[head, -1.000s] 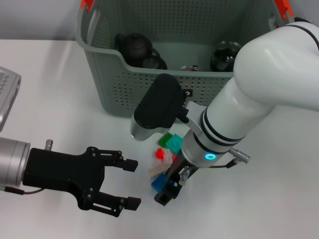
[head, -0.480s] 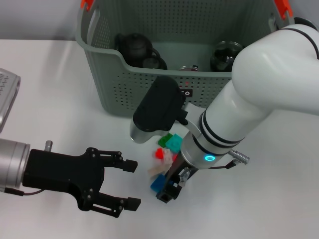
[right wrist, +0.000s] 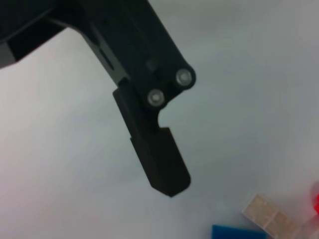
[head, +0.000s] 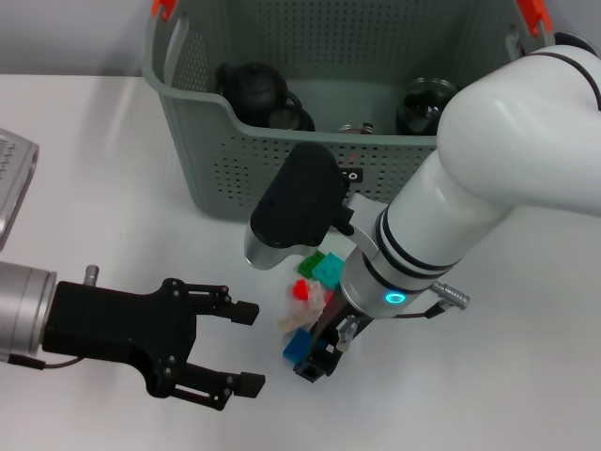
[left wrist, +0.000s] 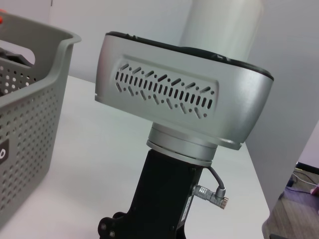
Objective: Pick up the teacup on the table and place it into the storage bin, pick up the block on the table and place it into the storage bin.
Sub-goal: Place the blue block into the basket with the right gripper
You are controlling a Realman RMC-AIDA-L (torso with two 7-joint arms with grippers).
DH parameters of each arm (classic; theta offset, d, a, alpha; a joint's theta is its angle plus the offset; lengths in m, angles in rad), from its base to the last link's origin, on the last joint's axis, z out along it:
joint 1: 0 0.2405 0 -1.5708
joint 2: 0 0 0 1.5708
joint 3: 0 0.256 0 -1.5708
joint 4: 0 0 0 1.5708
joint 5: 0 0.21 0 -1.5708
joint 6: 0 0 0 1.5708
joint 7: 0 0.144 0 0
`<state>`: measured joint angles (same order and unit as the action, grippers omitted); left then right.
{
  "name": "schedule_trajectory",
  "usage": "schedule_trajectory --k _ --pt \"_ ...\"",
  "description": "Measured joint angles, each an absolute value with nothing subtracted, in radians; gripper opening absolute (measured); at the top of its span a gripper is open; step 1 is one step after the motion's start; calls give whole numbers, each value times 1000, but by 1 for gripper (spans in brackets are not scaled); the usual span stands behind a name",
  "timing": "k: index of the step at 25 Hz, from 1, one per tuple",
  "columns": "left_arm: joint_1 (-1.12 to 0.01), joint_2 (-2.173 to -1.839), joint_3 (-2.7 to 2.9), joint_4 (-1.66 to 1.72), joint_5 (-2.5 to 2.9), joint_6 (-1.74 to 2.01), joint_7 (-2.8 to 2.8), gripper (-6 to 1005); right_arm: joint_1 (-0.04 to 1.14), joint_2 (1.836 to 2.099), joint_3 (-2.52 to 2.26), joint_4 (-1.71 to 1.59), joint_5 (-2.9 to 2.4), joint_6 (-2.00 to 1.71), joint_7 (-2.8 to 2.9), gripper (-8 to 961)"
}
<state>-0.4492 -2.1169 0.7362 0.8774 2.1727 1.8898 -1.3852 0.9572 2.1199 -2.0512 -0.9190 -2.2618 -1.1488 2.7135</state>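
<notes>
Several coloured blocks (head: 310,291) lie on the table (head: 103,169) just before the storage bin (head: 225,150), right gripper (head: 315,362) down among them, grip unclear, left gripper (head: 246,346) spread open nearby.

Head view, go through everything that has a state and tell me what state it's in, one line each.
Storage bin: upright on the table, holding dark teaware.
Black teapot: inside the bin, at its left end.
Blocks: loose cluster on the table, not yet binned.
Left gripper: open, empty, left of the blocks.
Right gripper: down at the blocks.
</notes>
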Motion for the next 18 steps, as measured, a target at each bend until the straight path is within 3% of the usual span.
schedule_trajectory --k 18 --pt "-448 -2116 736 877 2174 1890 -1387 849 939 2103 -2011 -998 -2276 -1206 2710 429"
